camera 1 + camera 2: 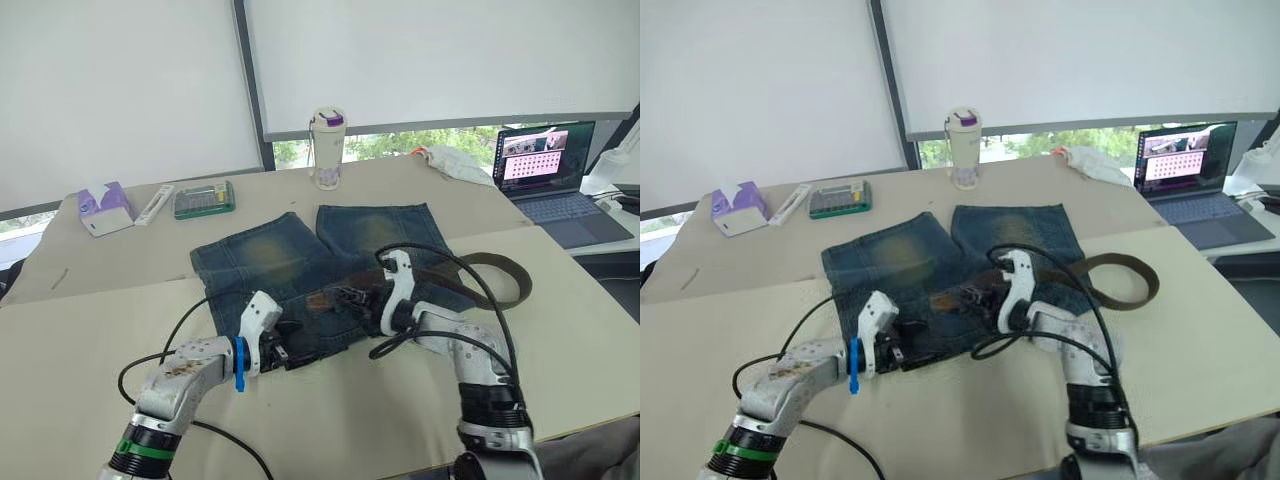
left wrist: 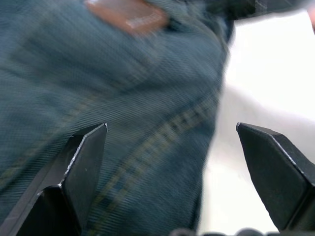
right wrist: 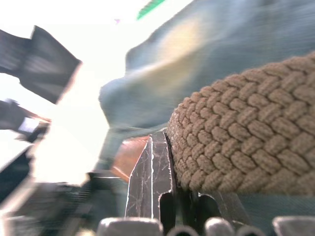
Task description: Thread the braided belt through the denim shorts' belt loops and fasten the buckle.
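Faded blue shorts (image 1: 330, 275) flat on desk (image 1: 560, 340), legs away, yellowish worn patches. Olive-brown braided belt (image 1: 500, 275) across waistband, looping off to right. Left tool (image 2: 172, 162) spread wide at waistband edge. Right tool (image 1: 352, 297) pinching belt over shorts' middle.

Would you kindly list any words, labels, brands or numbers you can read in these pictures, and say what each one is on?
No text here can be read.
Brown leather patch on the faded blue denim shorts: embossed lettering, too blurred.
Open laptop screen: small pictures and text, too small.
Purple tissue box: print too small.
Green-edged flat case: markings too small.
White tumbler with purple lid: pattern, not legible.
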Controlling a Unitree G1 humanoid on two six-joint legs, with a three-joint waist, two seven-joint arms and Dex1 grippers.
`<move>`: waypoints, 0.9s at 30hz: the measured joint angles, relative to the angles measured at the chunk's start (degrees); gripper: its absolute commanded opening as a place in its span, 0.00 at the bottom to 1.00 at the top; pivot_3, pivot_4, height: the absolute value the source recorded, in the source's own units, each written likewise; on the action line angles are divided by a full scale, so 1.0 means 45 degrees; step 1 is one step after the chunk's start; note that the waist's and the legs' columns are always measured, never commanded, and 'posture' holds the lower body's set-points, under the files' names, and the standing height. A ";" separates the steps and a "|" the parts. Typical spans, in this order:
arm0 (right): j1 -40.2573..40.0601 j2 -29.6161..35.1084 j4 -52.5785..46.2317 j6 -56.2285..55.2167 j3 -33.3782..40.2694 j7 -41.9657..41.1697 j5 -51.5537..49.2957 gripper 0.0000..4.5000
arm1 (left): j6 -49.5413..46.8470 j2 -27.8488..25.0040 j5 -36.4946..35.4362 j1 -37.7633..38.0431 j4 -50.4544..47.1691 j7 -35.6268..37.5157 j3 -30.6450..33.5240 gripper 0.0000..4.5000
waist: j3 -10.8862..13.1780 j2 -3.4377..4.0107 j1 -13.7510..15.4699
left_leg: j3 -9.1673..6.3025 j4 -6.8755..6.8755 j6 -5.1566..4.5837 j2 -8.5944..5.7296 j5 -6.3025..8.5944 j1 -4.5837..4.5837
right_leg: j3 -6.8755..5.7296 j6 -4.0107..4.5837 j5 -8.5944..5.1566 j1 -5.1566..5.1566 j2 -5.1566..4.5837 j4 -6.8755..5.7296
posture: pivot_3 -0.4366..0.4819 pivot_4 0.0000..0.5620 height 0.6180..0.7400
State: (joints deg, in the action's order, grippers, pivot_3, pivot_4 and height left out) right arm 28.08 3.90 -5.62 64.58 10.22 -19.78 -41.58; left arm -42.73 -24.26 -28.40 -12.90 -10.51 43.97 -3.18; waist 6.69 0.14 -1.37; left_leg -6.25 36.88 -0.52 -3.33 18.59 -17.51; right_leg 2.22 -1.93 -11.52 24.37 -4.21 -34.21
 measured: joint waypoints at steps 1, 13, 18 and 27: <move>0.0071 -0.0152 0.0001 0.0063 0.0277 0.0096 -0.0266 0.00 | -0.0437 0.0089 -0.0429 -0.0085 0.0000 -0.0171 0.0440 0.99 | 0.0000 0.0000 0.0009 | -0.0003 0.0001 0.0000 -0.0005 0.0000 -0.0003 | -0.0002 0.0000 0.0000 0.0001 -0.0004 0.0002 | 0.48 0.27 1.00; 0.0073 -0.0202 -0.0465 0.0467 0.0698 0.0544 -0.1429 0.00 | -0.4583 0.1875 -0.4661 -0.1810 0.0202 -0.2817 0.3557 0.99 | 0.0000 0.0000 0.0026 | -0.0012 0.0005 0.0015 -0.0014 -0.0007 -0.0003 | -0.0010 -0.0003 0.0002 0.0000 -0.0007 -0.0001 | 0.48 0.27 1.00; 0.0073 -0.0200 -0.0653 0.0469 0.0805 0.0804 -0.1724 0.00 | -0.5073 0.1889 -0.5244 -0.1858 0.0292 -0.3173 0.3671 0.99 | 0.0000 0.0000 0.0035 | -0.0011 0.0004 0.0086 -0.0018 -0.0048 -0.0004 | -0.0009 -0.0003 0.0001 -0.0002 -0.0008 0.0003 | 0.48 0.27 1.00; 0.0015 -0.0039 -0.0667 0.0465 0.0845 0.1046 -0.1963 0.00 | -0.5302 0.1895 -0.6464 -0.1855 0.0303 -0.3508 0.4324 0.99 | 0.0000 -0.0001 0.0042 | -0.0008 0.0005 0.0087 -0.0020 -0.0048 -0.0007 | -0.0006 -0.0003 0.0001 -0.0002 -0.0010 0.0007 | 0.48 0.27 1.00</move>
State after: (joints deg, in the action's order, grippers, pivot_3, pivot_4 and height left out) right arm 28.15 3.72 -8.62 66.67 14.03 -15.08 -50.41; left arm -66.59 -15.73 -57.49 -21.25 -9.14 28.19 16.28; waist 6.69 0.13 -1.18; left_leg -6.28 36.90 -0.13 -3.42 18.37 -17.54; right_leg 2.19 -1.94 -11.51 24.36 -4.26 -34.18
